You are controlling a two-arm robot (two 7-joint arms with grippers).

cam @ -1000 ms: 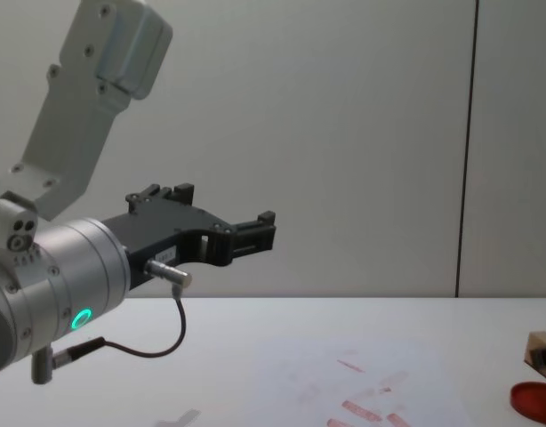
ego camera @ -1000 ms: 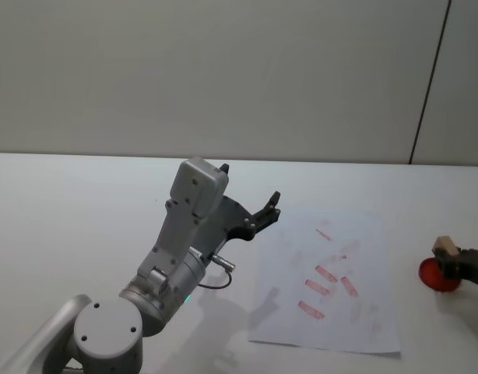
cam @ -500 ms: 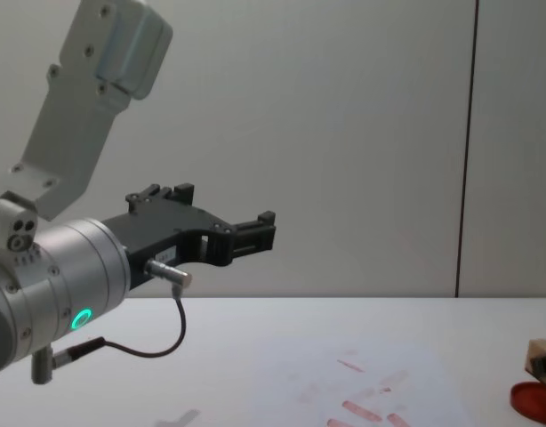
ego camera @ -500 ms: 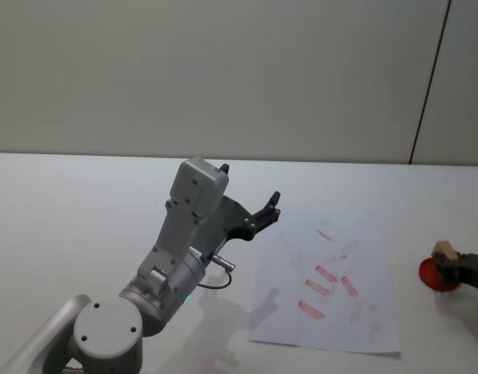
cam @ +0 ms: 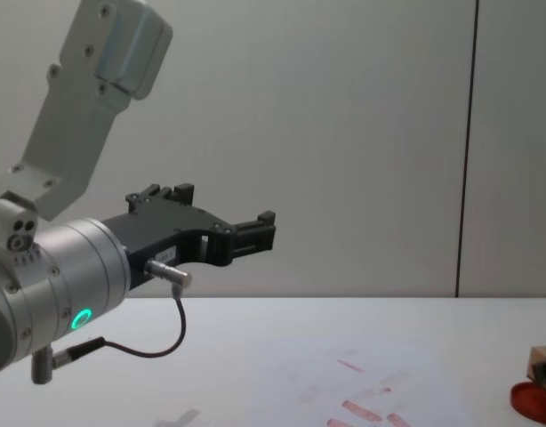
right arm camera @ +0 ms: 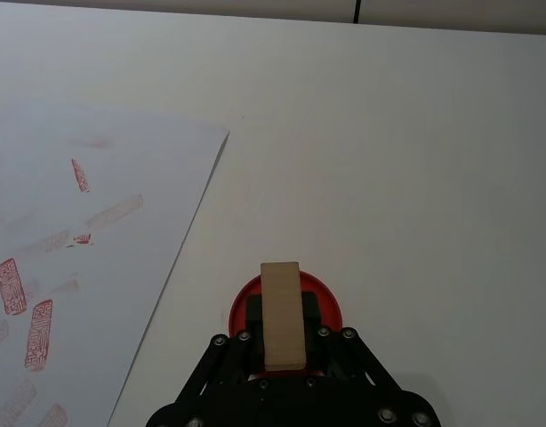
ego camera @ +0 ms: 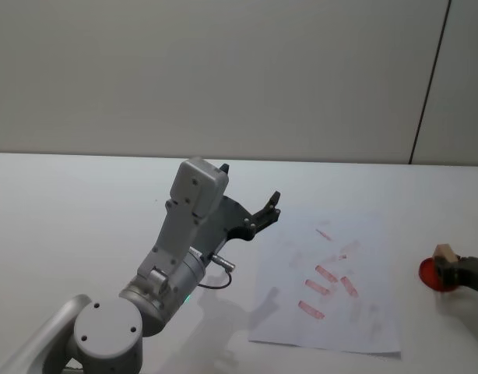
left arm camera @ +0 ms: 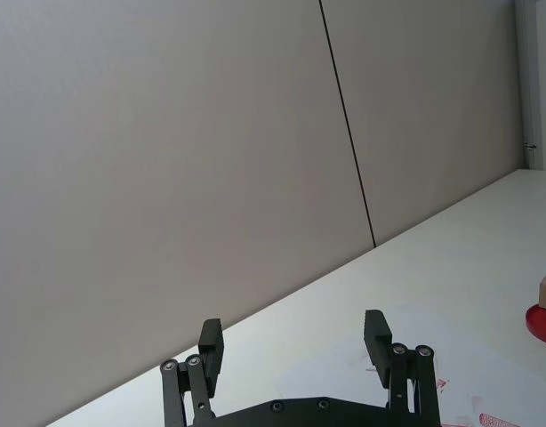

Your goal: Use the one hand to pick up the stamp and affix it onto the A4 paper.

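Because the stamp (right arm camera: 283,315) needs ink before it can mark anything, it sits pinched between the fingers of the right gripper (right arm camera: 283,331) directly over the red ink pad (right arm camera: 329,301), its long wooden body upright in the grip and its lower face down toward the pad. Whether that face touches the pad or hangs just above cannot be told.

Item, stamp: light tan wooden block, held at the far right of the table (ego camera: 83,202), well apart from the paper's nearest edge.

Item, ink pad: flat red disc, lying on the bare table to the right of the sheet.

Item, A4 paper (ego camera: 363,319): white sheet lying flat in front of the robot, right of centre, bearing several red rectangular marks, some bold, some faint. Blank stretches remain near its edges, so a fresh mark has room.

Item, right gripper: reaches in low from the right side, fingers pointing mostly level, tilted slightly down, over the pad and closed on the stamp's two long faces. By judgement, the step in hand is inking; the carry to the sheet is not yet made.

Item, left gripper (left arm camera: 293,352): raised above the table to the left of the sheet, fingers spread wide with nothing between them, pointing forward toward the back wall (ego camera: 223,70). Its wrist shows a green light ring (cam: 80,318). It appears parked, clear of the paper.
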